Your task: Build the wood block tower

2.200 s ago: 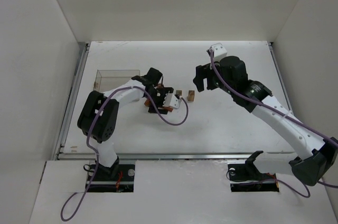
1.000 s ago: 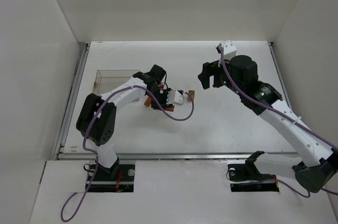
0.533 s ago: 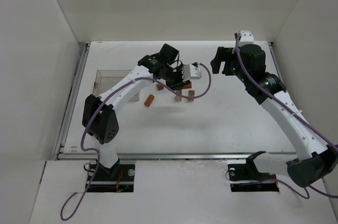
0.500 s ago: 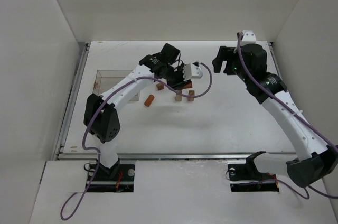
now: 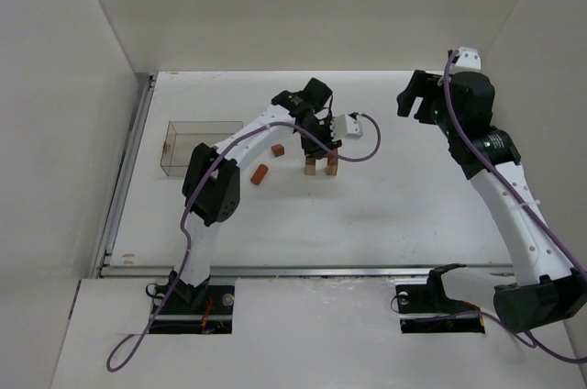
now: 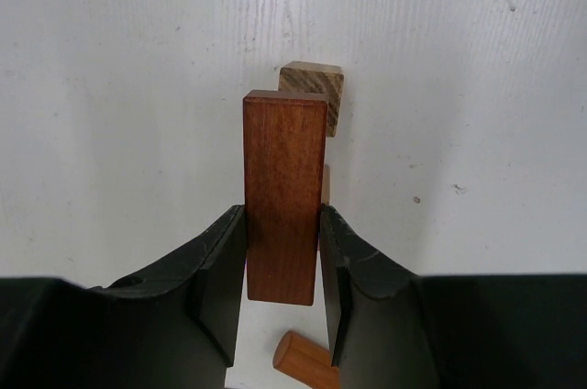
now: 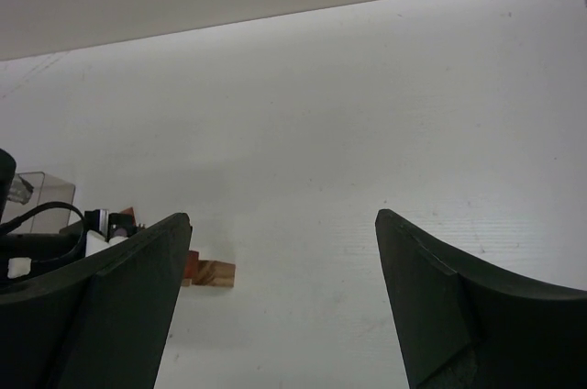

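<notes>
My left gripper (image 5: 323, 135) is shut on a reddish-brown wooden bar (image 6: 284, 196) and holds it lengthwise over two short tan blocks (image 5: 311, 166) (image 5: 331, 166) that stand side by side on the white table. In the left wrist view one tan block (image 6: 312, 95) shows past the bar's far end, and a sliver of the other shows at the bar's right edge. I cannot tell whether the bar touches them. A reddish block (image 5: 277, 150) and an orange-brown cylinder (image 5: 260, 174) lie to the left. My right gripper (image 5: 417, 100) is open and empty, raised at the far right.
A clear plastic box (image 5: 191, 146) stands at the left of the table. The cylinder (image 6: 303, 361) also shows under my left fingers. The right wrist view (image 7: 284, 306) looks over bare white table toward a tan block (image 7: 213, 273). White walls enclose the table.
My left arm has lifted the bar from the table and carried it right, over the two tan blocks. My right arm has pulled back, up and to the right.
</notes>
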Available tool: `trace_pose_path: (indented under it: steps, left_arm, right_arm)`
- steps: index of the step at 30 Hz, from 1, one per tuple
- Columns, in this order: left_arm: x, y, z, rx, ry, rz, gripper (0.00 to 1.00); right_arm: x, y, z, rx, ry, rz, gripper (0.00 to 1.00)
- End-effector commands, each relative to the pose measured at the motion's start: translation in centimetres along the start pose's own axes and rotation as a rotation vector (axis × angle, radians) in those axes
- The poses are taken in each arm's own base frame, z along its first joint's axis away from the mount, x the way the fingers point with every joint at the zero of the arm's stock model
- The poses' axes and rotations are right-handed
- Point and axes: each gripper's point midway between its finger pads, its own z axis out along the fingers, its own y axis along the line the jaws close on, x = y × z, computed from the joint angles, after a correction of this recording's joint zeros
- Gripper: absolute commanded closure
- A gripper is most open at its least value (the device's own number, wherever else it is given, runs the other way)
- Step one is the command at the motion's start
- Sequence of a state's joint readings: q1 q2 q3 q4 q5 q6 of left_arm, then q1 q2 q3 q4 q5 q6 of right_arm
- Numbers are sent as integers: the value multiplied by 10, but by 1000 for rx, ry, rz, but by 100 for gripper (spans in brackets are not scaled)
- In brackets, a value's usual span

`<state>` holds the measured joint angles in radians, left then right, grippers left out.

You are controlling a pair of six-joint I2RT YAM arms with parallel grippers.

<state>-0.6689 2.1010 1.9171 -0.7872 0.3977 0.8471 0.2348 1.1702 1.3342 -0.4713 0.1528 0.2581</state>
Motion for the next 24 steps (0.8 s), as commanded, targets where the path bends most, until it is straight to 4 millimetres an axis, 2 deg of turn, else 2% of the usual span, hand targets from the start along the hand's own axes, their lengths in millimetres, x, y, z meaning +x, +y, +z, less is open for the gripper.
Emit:
trace_pose_path:
  steps: [1, 11, 17, 24]
  left_arm:
    - [-19, 3, -15, -24, -19, 47, 100]
    - [-10, -20, 3, 46, 14, 46, 100]
    - [-1, -14, 14, 24, 44, 45, 100]
    - [0, -9, 17, 2, 51, 49, 100]
  right_arm:
    - [-6, 4, -6, -47, -15, -8, 13]
    - [5, 1, -3, -55, -1, -25, 13]
    - [3, 1, -6, -57, -10, -24, 13]
    - [4, 2, -8, -66, -7, -24, 13]
